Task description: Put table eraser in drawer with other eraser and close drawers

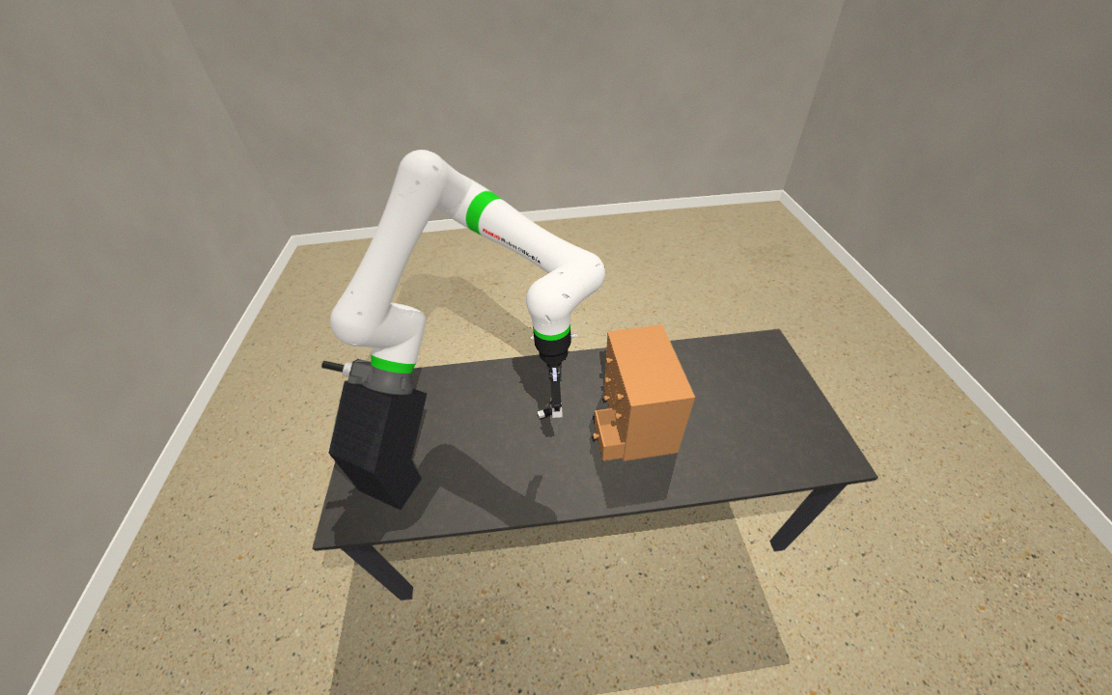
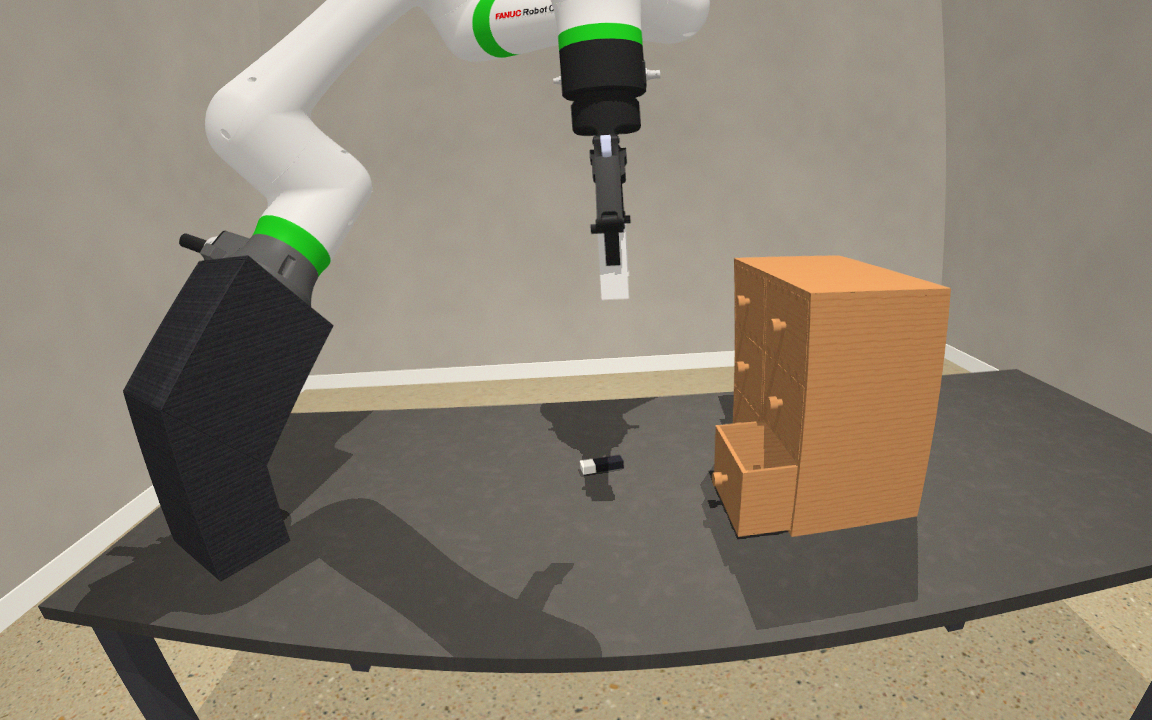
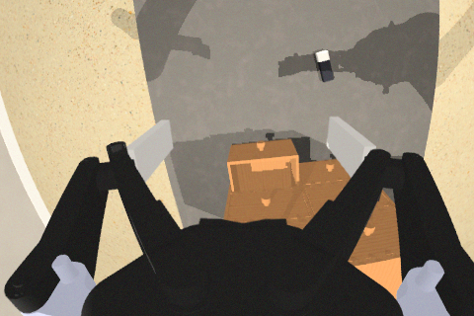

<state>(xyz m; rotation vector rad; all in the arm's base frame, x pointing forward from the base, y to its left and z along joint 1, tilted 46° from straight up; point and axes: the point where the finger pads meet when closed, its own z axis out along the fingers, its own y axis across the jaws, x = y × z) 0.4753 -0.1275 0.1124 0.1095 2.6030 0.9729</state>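
Note:
The eraser, a small bar with a white end and a black end, lies on the dark table, left of the chest. The orange wooden chest stands upright with several knobbed drawers. Its bottom right drawer is pulled part way out; the part of its inside that shows looks empty. The other drawers are pushed in. My gripper is open and empty. It hangs high above the table, about over the eraser and pointing down.
The robot's black base block sits on the table's left end. The arm reaches over the table's back half. The table's edges are at the front and right, with the sandy floor below.

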